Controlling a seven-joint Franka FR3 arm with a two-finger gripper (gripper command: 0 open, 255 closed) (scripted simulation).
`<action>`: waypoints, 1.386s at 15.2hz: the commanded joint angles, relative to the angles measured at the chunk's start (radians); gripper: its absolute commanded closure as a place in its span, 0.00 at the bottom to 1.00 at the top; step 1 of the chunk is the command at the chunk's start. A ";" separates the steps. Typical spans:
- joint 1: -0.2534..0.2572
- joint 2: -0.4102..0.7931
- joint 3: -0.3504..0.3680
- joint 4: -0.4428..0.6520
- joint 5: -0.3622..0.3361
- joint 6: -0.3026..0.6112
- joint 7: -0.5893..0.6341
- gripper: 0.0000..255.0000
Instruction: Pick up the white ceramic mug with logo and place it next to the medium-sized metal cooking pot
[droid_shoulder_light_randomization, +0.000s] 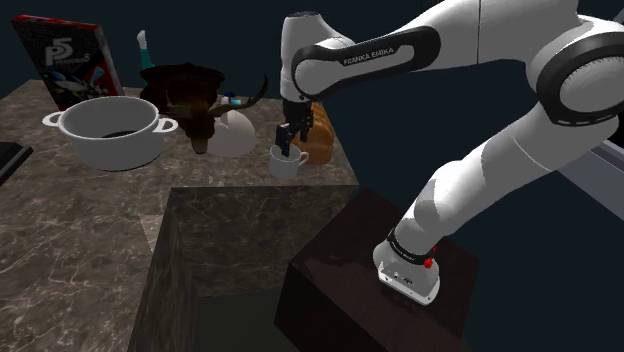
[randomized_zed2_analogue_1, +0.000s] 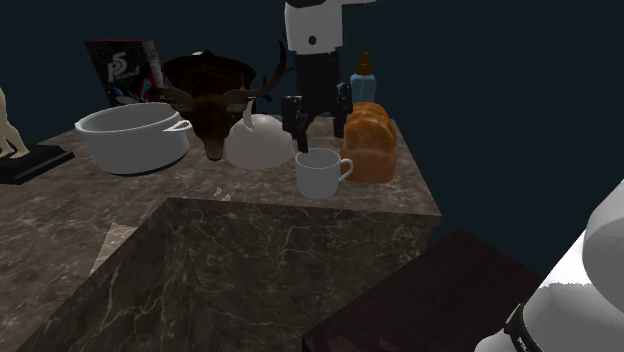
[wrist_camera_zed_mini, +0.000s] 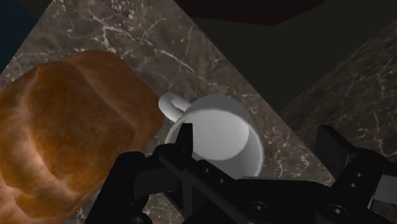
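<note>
A plain white mug (droid_shoulder_light_randomization: 288, 163) (randomized_zed2_analogue_1: 320, 172) (wrist_camera_zed_mini: 219, 133) stands upright near the edge of the dark marble counter (droid_shoulder_light_randomization: 70, 220), its handle turned toward a brown bread loaf (randomized_zed2_analogue_1: 368, 140). My black gripper (droid_shoulder_light_randomization: 290, 140) (randomized_zed2_analogue_1: 316, 130) (wrist_camera_zed_mini: 261, 153) hangs just above the mug's rim, open, fingers apart and holding nothing. One finger (wrist_camera_zed_mini: 184, 143) sits over the rim by the handle; the other is outside the far wall. The pale cooking pot (droid_shoulder_light_randomization: 112, 130) (randomized_zed2_analogue_1: 132, 137) with two side handles stands farther along the counter, at the shoulder view's left.
Between pot and mug stand a dark deer-head figure (droid_shoulder_light_randomization: 195, 95) and a white domed object (randomized_zed2_analogue_1: 258, 145). The bread loaf (droid_shoulder_light_randomization: 318, 140) (wrist_camera_zed_mini: 70, 133) almost touches the mug. A game box (droid_shoulder_light_randomization: 70, 60) and a blue bottle (randomized_zed2_analogue_1: 362, 75) stand behind. The counter drops off just in front of the mug.
</note>
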 joint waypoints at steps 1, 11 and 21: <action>-0.001 0.081 0.022 0.027 -0.021 0.056 0.035 0.00; -0.003 0.256 0.046 0.035 -0.089 0.218 0.104 0.00; -0.003 0.269 0.046 0.024 -0.094 0.240 0.108 1.00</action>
